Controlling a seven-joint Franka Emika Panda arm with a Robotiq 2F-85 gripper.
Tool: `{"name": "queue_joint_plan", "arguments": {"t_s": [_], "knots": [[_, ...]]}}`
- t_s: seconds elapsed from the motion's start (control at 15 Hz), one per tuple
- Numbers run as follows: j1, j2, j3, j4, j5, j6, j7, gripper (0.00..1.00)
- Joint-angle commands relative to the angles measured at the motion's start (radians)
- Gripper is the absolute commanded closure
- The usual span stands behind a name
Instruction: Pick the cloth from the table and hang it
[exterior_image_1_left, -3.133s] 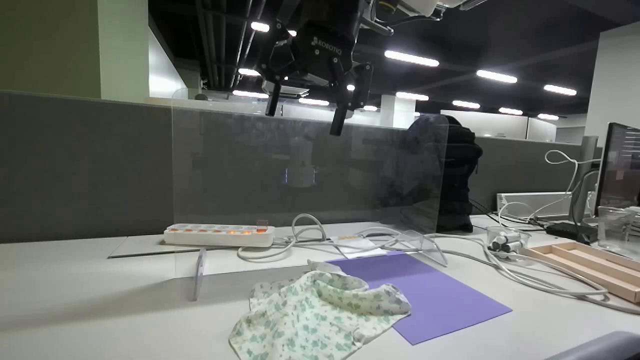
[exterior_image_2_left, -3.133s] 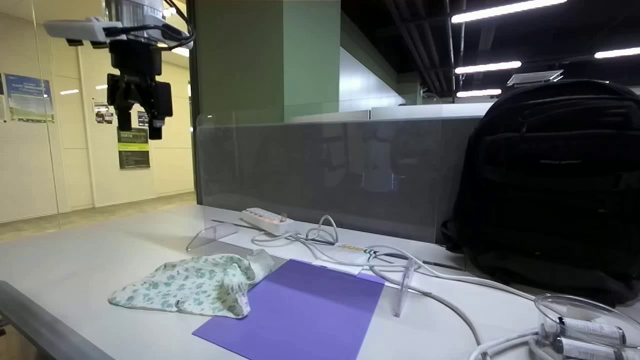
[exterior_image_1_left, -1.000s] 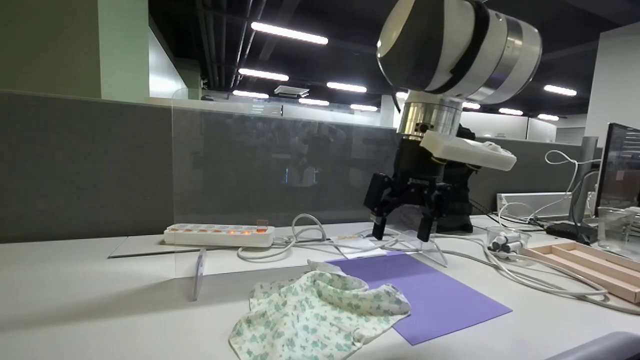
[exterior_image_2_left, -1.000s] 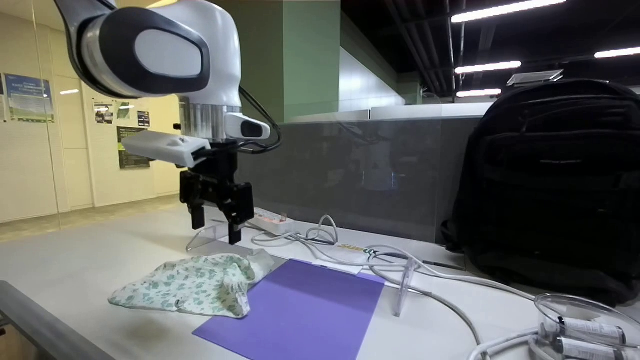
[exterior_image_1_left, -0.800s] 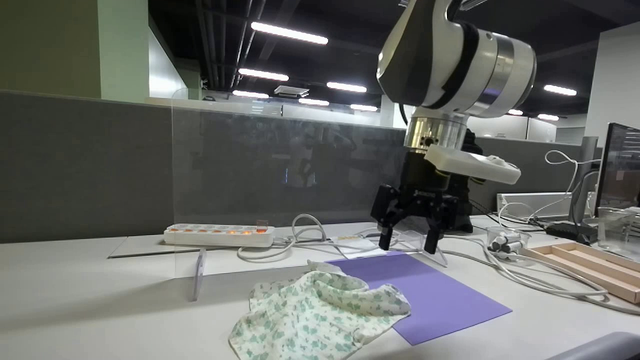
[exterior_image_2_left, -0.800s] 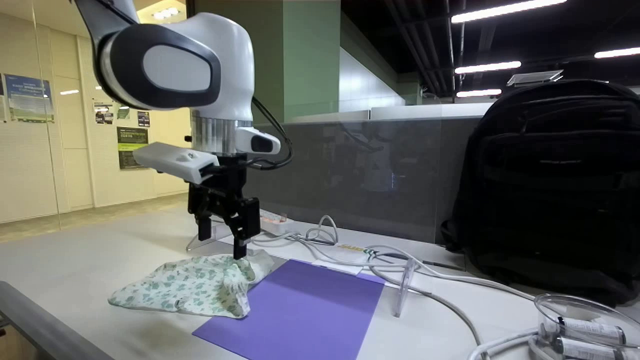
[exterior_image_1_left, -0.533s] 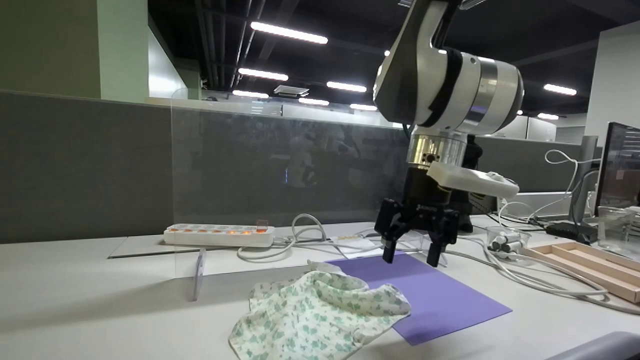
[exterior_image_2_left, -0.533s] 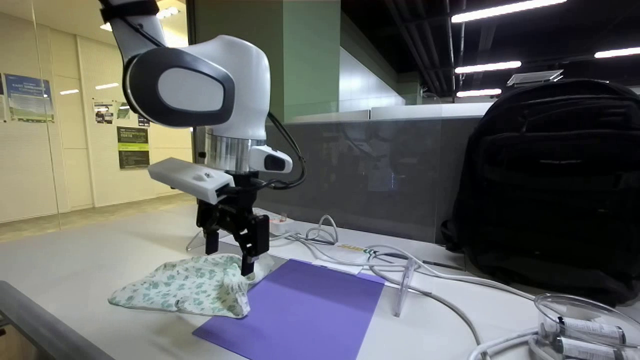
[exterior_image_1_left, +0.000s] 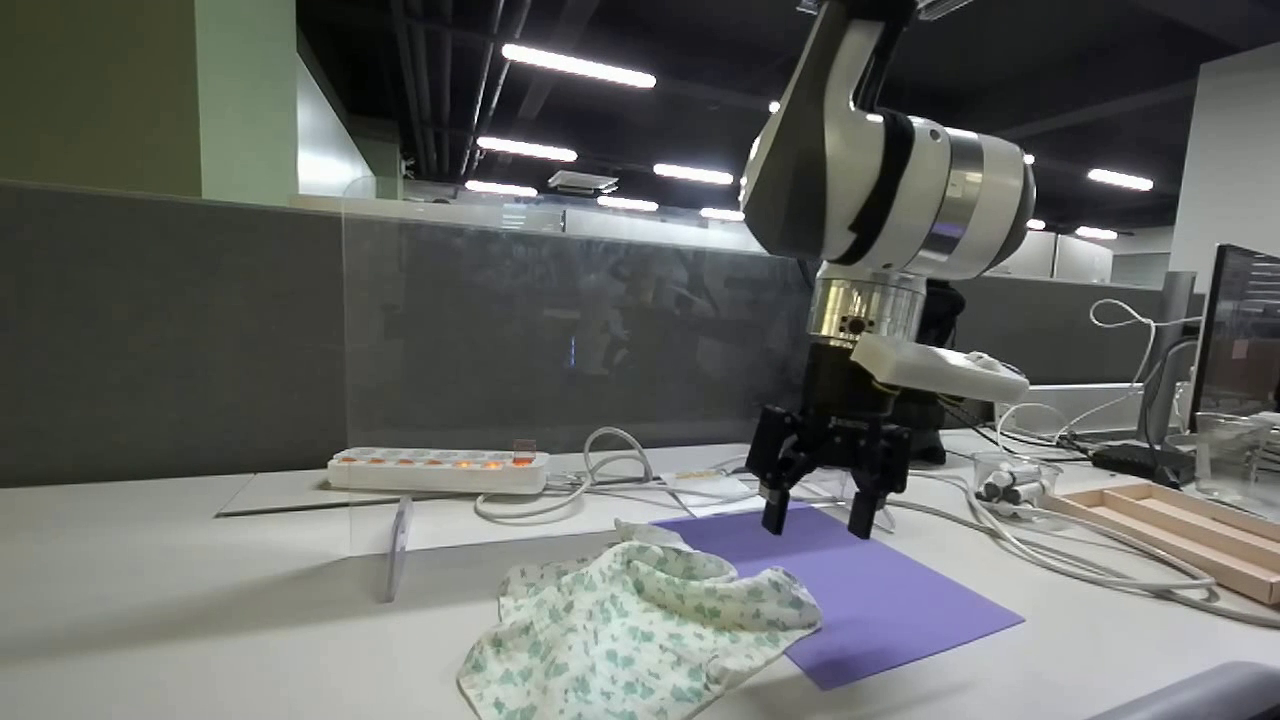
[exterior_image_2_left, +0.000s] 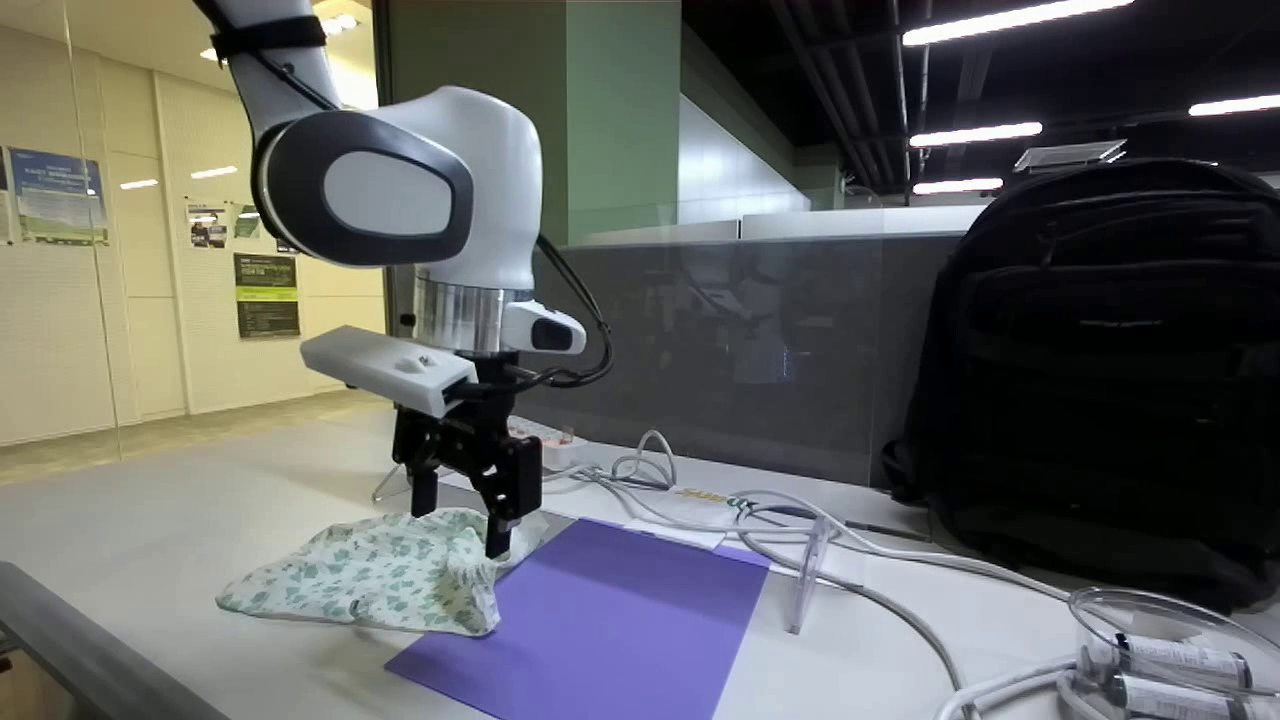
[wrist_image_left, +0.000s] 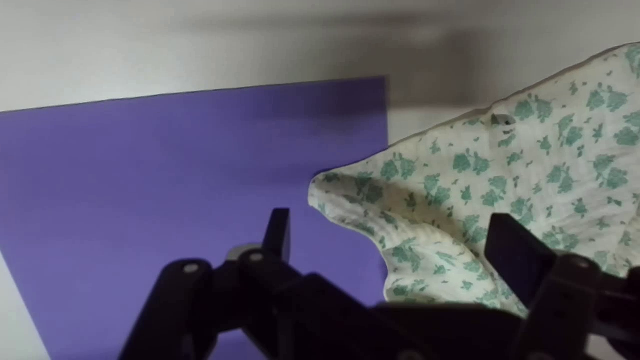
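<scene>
Black paired fingers (exterior_image_1_left: 861, 517) stand wide apart, holding nothing, presumably to straddle a fold; crumpled white green-print cloth (exterior_image_1_left: 640, 625) lies below them on flat white bench (exterior_image_1_left: 200, 640), corner over flat purple sheet (exterior_image_1_left: 880, 598)

White desk (exterior_image_1_left: 180, 590), in an exterior view. Carries the purple sheet (exterior_image_1_left: 865, 595) and, taking this as clock centre: at nine o'clock the crumpled cloth (exterior_image_1_left: 640, 630), partly over the sheet; at ten, power strip (exterior_image_1_left: 440, 472); at two, clear container (exterior_image_1_left: 1046, 474); at three, beige tray (exterior_image_1_left: 1172, 540).
</scene>
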Motion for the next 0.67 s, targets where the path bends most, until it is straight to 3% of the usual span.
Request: {"name": "queue_joint_plan", "arguments": {"t_s": [0.0,0.6], "knots": [[0.0,0.02,0.038,0.009,0.061,0.061,-0.118,0.0],[-0.012,0.11,0.14,0.038,0.213,0.218,-0.306,0.0]]}}
